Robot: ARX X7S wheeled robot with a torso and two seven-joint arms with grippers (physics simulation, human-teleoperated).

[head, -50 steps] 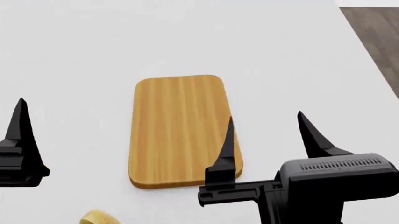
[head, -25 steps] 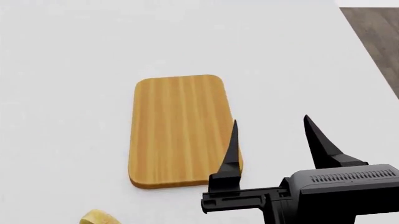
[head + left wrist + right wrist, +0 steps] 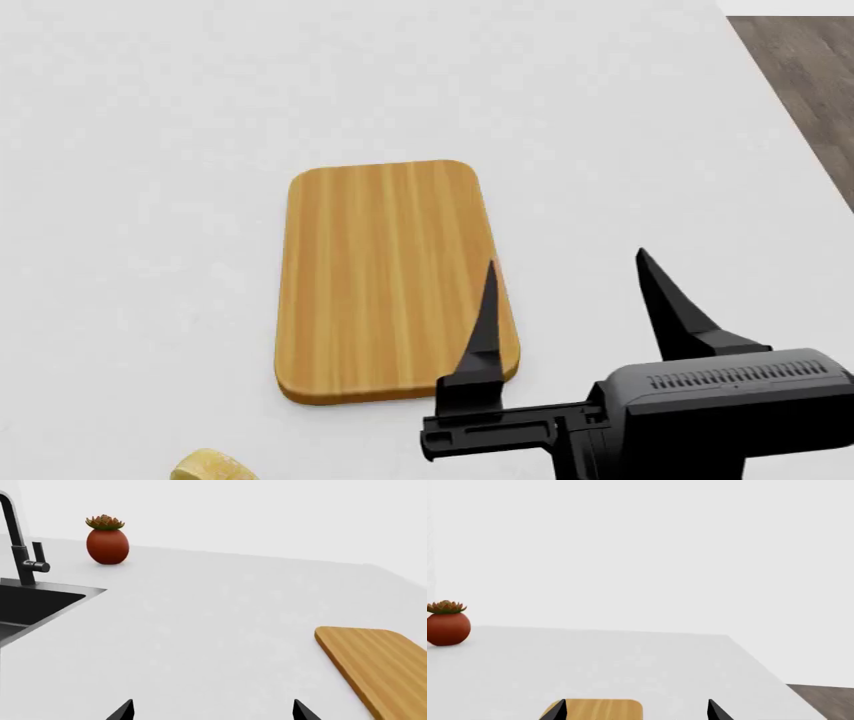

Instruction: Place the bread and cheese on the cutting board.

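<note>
The cutting board (image 3: 380, 280) lies flat on the white counter and nothing rests on it. Its edge also shows in the left wrist view (image 3: 380, 665), and its far end in the right wrist view (image 3: 597, 709). My right gripper (image 3: 567, 262) hovers open by the board's near right corner, with nothing between its fingers. My left gripper (image 3: 213, 711) is open over bare counter to the left of the board and is out of the head view. A rounded yellowish piece (image 3: 214, 467) peeks in at the near edge; I cannot tell whether it is bread or cheese.
A black sink (image 3: 27, 605) with a black faucet (image 3: 17, 535) lies to the left. A red pot with a succulent (image 3: 107, 542) (image 3: 447, 625) stands at the back. The counter ends at the right, with wood floor (image 3: 801, 80) beyond.
The left gripper, at the head view's left edge a second ago, has gone out of that view. The right gripper shifted slightly right and then back left.
</note>
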